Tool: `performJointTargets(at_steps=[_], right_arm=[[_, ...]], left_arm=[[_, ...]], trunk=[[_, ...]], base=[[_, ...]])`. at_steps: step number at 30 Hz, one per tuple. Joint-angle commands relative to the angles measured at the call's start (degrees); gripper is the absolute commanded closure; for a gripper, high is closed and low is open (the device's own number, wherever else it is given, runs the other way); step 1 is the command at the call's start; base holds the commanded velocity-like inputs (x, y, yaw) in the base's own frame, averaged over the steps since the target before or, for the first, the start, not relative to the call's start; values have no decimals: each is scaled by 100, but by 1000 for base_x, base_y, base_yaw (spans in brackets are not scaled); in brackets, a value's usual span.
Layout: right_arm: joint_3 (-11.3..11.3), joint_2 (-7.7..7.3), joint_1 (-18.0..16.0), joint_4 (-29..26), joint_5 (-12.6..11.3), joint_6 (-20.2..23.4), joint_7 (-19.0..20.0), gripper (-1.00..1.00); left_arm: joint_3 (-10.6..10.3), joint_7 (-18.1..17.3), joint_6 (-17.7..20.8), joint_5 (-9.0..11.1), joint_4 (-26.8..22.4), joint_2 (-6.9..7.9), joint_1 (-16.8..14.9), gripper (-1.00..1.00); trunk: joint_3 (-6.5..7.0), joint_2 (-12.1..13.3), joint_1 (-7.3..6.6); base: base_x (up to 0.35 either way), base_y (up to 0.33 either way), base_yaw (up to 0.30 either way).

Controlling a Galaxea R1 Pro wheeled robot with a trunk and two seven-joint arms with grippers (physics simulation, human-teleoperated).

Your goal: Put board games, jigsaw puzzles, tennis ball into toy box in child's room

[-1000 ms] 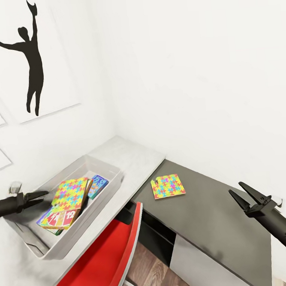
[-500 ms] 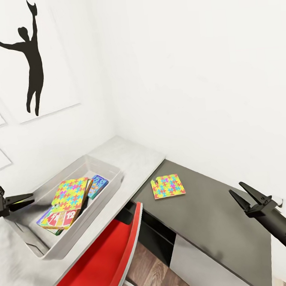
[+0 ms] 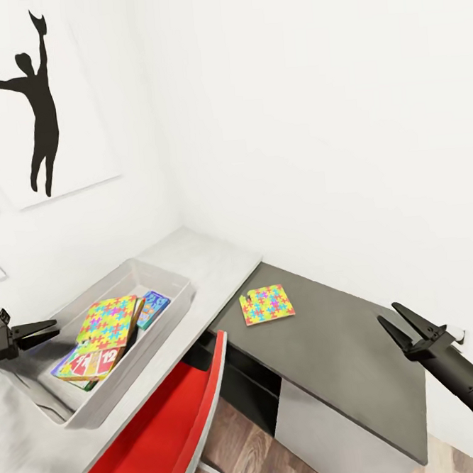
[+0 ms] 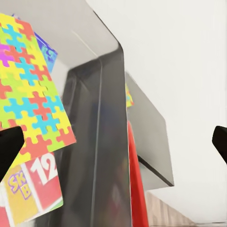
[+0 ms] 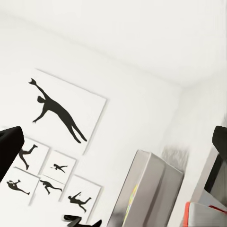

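left gripper (image 3: pixel 46 330) at far left, jaws apart, nothing held, tips just beside the toy box (image 3: pixel 173 311) rim. toy box sits on the light-grey table (image 3: pixel 217 256); inside it a jigsaw puzzle (image 3: pixel 108 321) lies on top of a red-and-green board game (image 3: pixel 86 362), a small blue board game (image 3: pixel 152 307) beside it toward the wall. anything else under the stack is hidden, maybe a third game. red chair (image 3: pixel 166 427) below the table edge. second jigsaw puzzle (image 3: pixel 267 304) lies flat on the dark-grey side desk (image 3: pixel 346 363), well apart from the box. right gripper (image 3: pixel 399 320) at far right, jaws wide open, empty, over the side desk. silhouette picture (image 3: pixel 35 117) on the wall.
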Motion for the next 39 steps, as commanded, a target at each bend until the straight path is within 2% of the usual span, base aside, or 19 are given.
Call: performJointTargets(at_steps=[1, 10, 21, 30, 39], right_arm=[[-5, 7, -6, 0, 20, 26, 18, -100], [-9, -15, -8, 7, 41, 26, 30, -100], [-12, -36, -6, 17, 65, 26, 30, -100], [-17, -39, -6, 46, 74, 13, 20, -100], [-25, -58, -11, 246, 70, -204, 44, -100]], left_arm=[[0, -21, 61, 3, -2, 3, -1, -100], [32, -21, 79, 23, -5, 65, -1, -100], [19, -21, 120, 171, -117, 68, -1, -100], [3, -21, 115, 201, -334, 57, -1, -100], [-37, -21, 113, 204, -455, 26, -1, -100]], trunk=[[2, -4, 0], [71, -4, 0], [353, 437, -242], [584, 798, -440], [815, 1159, -637]], base=[[-52, 19, -201], [-17, 6, -203], [-1, 0, -204], [0, 0, -204], [-17, 0, -204]])
